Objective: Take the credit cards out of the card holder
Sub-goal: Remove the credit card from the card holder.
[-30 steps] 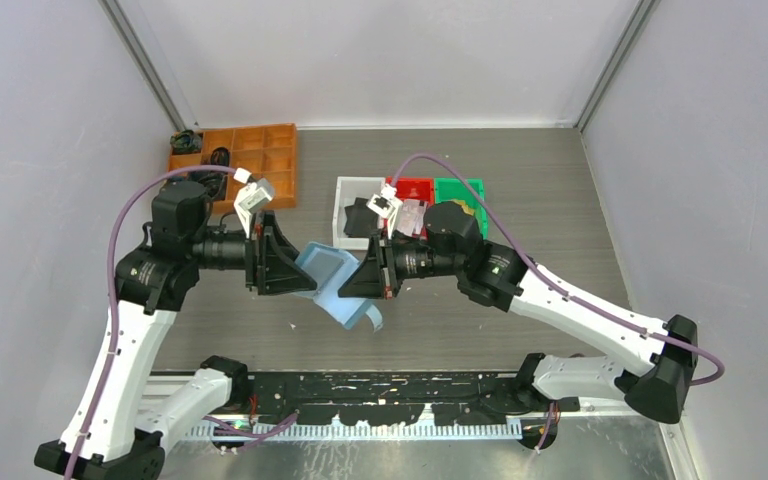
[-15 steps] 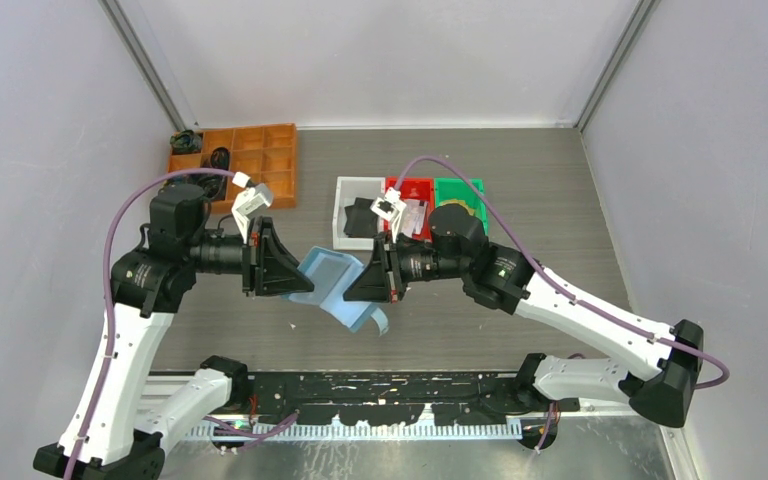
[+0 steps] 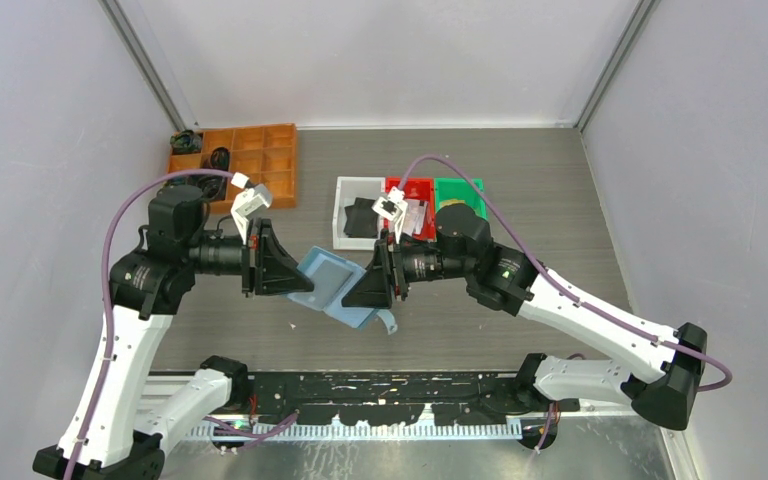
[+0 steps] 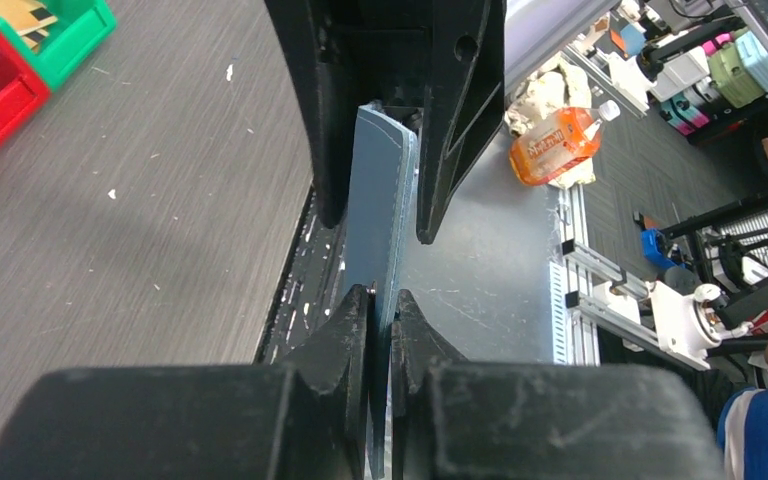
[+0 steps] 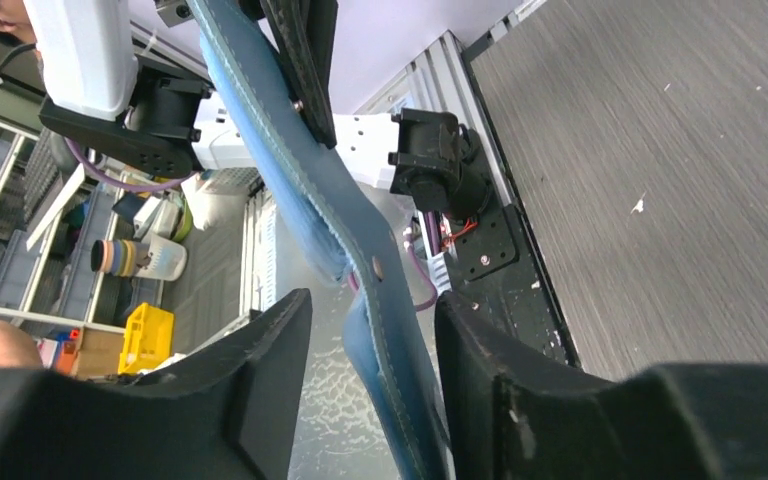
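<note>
Above table, left pincer clamps card holder; right pincer gapes around it.

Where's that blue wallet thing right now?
In the overhead view the wallet is in the middle, held in the air between the left gripper and the right gripper, just on the near side of the white bin.

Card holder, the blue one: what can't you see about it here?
Credit cards: none clearly shown. In the top external view the card holder is too small; its darker patch could be card or pocket.
Pockets: both wrist views see the holder edge-on.
Right end effector: fingers sit either side of the holder; touching or not, cannot tell.
Holder's near edge: left wrist view, covered by the shut left end effector.
</note>
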You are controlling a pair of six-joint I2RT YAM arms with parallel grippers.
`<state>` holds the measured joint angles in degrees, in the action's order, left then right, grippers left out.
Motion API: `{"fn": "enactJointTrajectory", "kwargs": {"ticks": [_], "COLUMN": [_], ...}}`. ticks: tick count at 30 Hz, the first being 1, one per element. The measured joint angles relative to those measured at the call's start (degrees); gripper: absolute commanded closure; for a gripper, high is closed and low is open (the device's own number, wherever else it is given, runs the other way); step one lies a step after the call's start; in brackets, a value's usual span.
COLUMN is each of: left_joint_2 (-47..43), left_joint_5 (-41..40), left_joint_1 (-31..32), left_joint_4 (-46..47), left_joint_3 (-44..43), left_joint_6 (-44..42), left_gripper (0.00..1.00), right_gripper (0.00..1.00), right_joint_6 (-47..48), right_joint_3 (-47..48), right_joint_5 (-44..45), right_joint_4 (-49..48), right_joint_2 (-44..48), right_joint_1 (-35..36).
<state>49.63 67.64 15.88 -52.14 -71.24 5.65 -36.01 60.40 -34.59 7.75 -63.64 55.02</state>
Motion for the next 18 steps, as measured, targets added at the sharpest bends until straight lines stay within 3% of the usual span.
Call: {"fn": "enactJointTrajectory", "kwargs": {"ticks": [7, 12, 14, 18], "left_joint_2": [-0.09, -0.42, -0.55, -0.70], "left_joint_5": [2.69, 3.63, 3.82, 4.07], "left_joint_1": [0.00, 0.00, 0.00, 0.00], "left_joint_4": [0.39, 1.66, 1.97, 2.62], "left_joint_3": [0.00, 0.00, 0.02, 0.02], "left_joint_6": [2.56, 4.48, 4.85, 5.90], "left_gripper": [1.00, 1.00, 1.00, 1.00], "right_gripper": [0.42, 0.41, 0.50, 0.79], "right_joint_6": [-1.31, -5.51, -7.37, -9.75], "right_joint_3": [-0.02, -0.13, -0.26, -0.31], "right_joint_5": [-1.38, -4.00, -4.59, -4.94], "right_joint_4": [-3.48, -11.10, -13.77, -17.05], "right_joint_2": [-0.04, -1.44, -2.25, -3.54], "right_joint_1": [0.00, 0.00, 0.00, 0.00]}}
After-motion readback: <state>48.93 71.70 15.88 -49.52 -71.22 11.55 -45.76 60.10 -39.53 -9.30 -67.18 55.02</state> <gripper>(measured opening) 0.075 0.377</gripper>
